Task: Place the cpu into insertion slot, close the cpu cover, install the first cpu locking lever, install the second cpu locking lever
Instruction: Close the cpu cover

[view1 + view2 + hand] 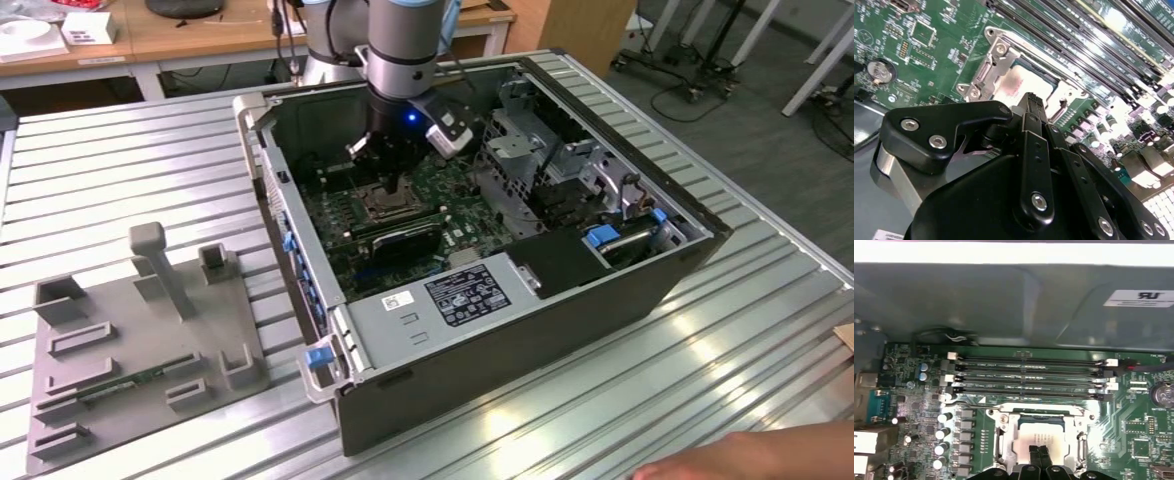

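Fingers (1034, 455), pressed together, hang just above the cpu (1041, 434) lying in the insertion slot (1004, 426).

Small flat square chip, silvery-grey metal top (1046, 436): lies level, seated in the socket. Square socket with silvery metal rim and dark inside (1040, 418): set in the green motherboard (979, 440), just beside the long black memory slots (1029, 387), edges parallel to them. Thin silvery metal frame plate with cut-out middle (996, 67): appears to lie flat around the chip, whose top shows through the opening.
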Controlling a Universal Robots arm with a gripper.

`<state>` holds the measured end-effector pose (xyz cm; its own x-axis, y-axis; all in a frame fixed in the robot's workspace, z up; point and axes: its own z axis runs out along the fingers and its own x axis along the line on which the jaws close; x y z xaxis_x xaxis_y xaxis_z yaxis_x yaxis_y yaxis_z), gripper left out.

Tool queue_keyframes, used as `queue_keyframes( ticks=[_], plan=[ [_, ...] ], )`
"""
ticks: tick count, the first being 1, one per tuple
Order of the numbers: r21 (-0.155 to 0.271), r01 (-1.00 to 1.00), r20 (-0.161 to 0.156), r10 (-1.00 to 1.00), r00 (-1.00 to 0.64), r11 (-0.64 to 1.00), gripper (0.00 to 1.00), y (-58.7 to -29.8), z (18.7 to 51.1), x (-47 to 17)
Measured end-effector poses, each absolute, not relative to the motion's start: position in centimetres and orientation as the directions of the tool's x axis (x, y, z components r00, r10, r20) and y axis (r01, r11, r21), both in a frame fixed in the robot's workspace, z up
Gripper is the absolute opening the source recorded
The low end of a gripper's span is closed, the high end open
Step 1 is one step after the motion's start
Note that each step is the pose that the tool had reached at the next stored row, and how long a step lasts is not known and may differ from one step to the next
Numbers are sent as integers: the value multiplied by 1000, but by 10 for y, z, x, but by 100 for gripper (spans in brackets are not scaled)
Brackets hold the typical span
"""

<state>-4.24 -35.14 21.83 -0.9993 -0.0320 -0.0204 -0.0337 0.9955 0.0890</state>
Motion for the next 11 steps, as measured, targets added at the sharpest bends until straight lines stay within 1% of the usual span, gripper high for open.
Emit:
queue_keyframes(
  ticks=[11],
  plan=[
    [88, -32, -23, -30, -999, 996, 10, -352, 218, -36]
  ],
)
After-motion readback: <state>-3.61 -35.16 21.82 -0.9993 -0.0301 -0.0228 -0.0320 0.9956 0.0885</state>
